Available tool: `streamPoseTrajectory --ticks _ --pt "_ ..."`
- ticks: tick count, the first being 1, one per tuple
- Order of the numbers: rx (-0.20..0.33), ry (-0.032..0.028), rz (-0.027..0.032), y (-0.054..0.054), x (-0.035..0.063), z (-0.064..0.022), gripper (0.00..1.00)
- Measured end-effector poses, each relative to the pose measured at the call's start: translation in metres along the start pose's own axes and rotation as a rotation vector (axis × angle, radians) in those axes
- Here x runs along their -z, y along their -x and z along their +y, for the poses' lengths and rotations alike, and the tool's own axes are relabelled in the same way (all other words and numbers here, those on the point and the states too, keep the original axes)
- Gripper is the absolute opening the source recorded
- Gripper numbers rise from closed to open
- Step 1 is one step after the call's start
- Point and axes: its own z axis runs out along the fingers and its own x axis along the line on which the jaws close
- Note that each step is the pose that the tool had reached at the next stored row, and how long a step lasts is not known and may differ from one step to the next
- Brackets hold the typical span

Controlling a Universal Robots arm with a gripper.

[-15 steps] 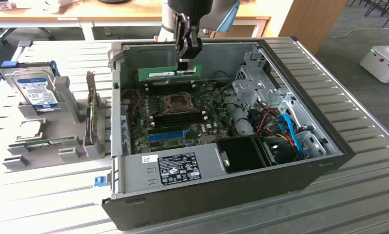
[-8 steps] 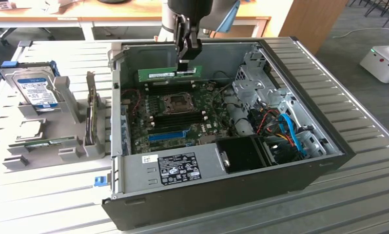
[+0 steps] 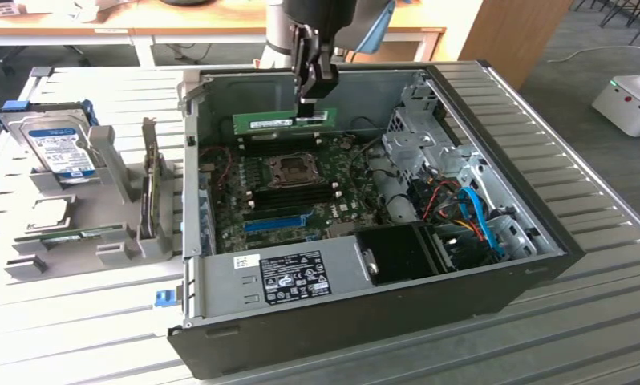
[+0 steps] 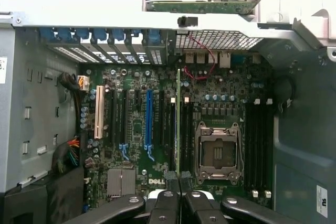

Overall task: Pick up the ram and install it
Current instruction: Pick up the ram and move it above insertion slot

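Hovering over dark green motherboard [image 3: 336,196], black two-finger gripper [image 3: 313,103] clamped on long thin green circuit-board ram [image 3: 272,123]; edge poss. off black slot [image 4: 187,129] w/ risk: jam, tilt, slip in grip.

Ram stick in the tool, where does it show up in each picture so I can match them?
Exterior view: the ram hangs broadside from the tool, above the motherboard.
Wrist view: the ram is an edge-on green line running from the tool, beside the CPU socket.
Shared landmark: the CPU socket.
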Motion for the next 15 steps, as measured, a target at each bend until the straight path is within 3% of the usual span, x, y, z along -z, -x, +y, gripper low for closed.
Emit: streamPoseTrajectory --ticks 8,15 --pt "0.000 0.0000 0.0001 -0.0001 0.0002 -0.0103 0.12" --pt "0.000 0.0000 -0.0001 0.0000 -0.0008 -0.0108 0.12"
